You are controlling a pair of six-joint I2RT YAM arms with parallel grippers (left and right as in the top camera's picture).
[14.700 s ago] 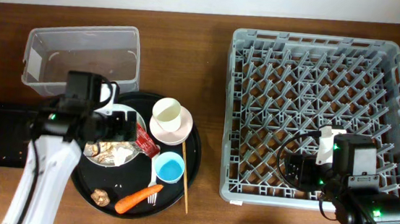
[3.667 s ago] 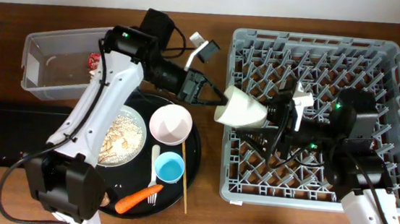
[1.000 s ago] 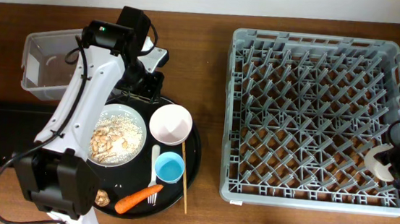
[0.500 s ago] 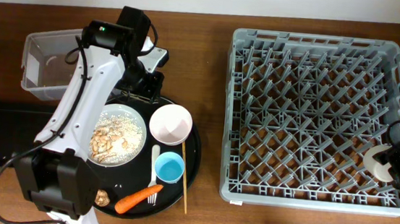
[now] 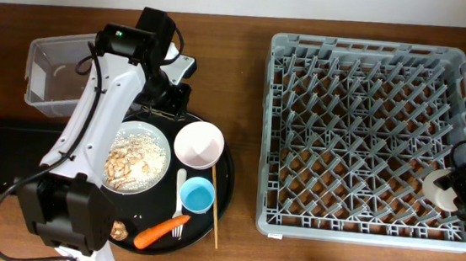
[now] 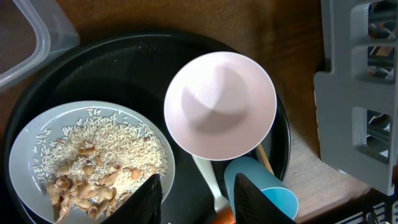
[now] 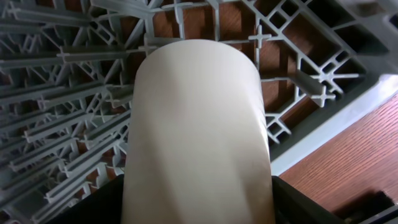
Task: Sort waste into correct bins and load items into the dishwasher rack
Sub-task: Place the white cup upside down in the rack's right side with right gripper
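— What had changed by the time you paused?
— The dishwasher rack (image 5: 367, 46), bare at the start, held its first item. The cream cup (image 5: 441, 188), passed across from the left, sat in the rack's near right corner. That one looked as good as loaded. The other dishes still waited on the round black tray (image 5: 231, 177).
— And your arms?
— Your right arm reached low over that corner. The right tool (image 7: 199, 202) was widening with the cup between its jaws, and I could not tell whether it still gripped. Your left arm had swung back over the tray's far edge, with the left tool (image 6: 199, 199) partly parted and empty above the pink bowl (image 6: 219, 104).
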